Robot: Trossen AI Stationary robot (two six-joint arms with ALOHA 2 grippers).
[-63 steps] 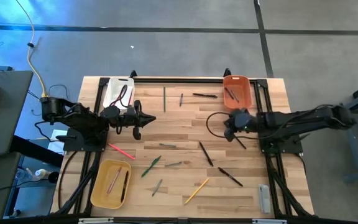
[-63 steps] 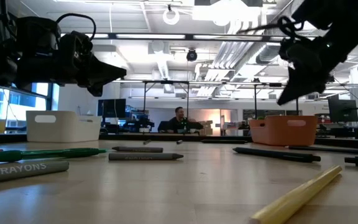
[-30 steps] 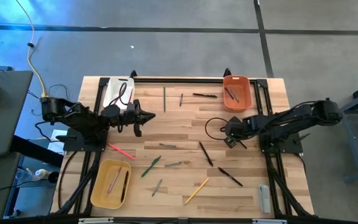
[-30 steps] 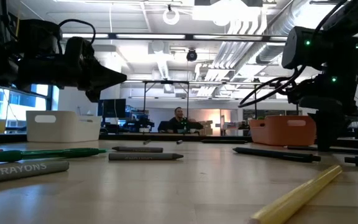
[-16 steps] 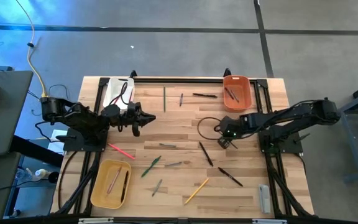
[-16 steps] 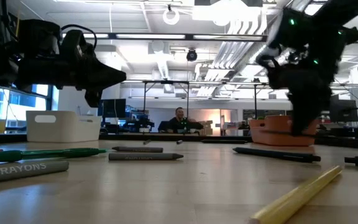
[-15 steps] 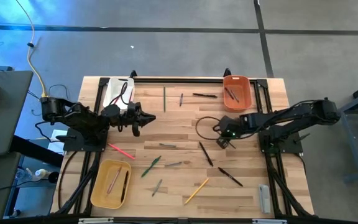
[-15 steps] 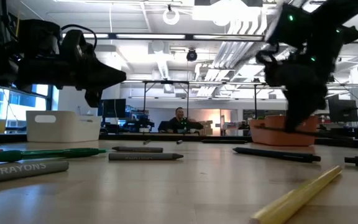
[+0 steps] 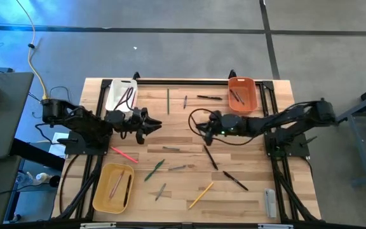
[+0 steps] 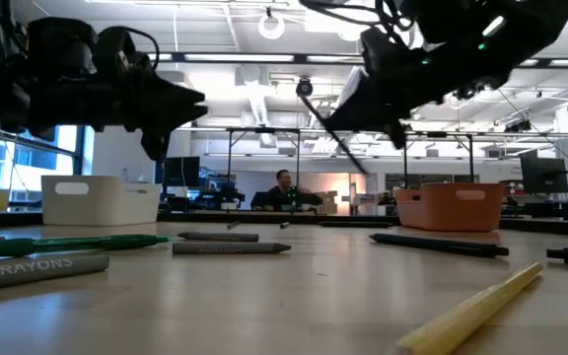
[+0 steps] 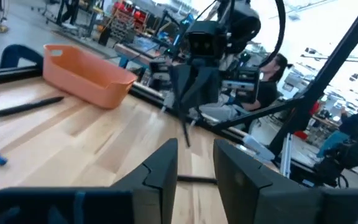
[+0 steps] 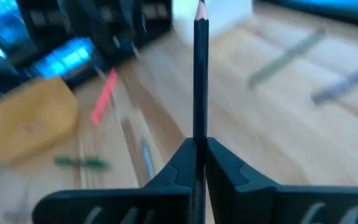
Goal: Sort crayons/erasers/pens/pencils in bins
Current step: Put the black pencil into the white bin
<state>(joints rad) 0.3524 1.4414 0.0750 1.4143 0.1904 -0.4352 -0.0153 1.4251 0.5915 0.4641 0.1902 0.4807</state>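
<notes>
My right gripper (image 9: 203,125) hangs over the table's middle, shut on a black pencil (image 12: 200,74). In the low view that pencil (image 10: 338,138) slants in the air. My left gripper (image 9: 150,127) is open and empty, held above the table near the white bin (image 9: 121,93). The orange bin (image 9: 242,93) stands at the far right and the yellow bin (image 9: 114,186) at the near left, each holding a few sticks. Several sticks lie flat on the wood, among them a black one (image 9: 210,156), a yellow one (image 9: 201,195) and a pink one (image 9: 124,154). My right gripper pinches the black pencil between its two fingers (image 12: 180,163), on the shaft (image 12: 200,127) toward its blunt end. The pencil runs crosswise to the fingers, and its sharpened tip (image 12: 201,6) sticks out past them. It is lifted clear of the table and slants.
A grey flat bar (image 9: 270,203) lies at the near right corner. Black frame rails run along the table's left, right and far edges. More sticks lie near the far edge, one green (image 9: 168,100) and one black (image 9: 210,97). A person sits in the room beyond the table (image 10: 284,187).
My right gripper was low at the table right of centre. It has risen and moved toward the table's left with the black pencil, which now hangs clear of the wood. My left gripper has opened slightly.
</notes>
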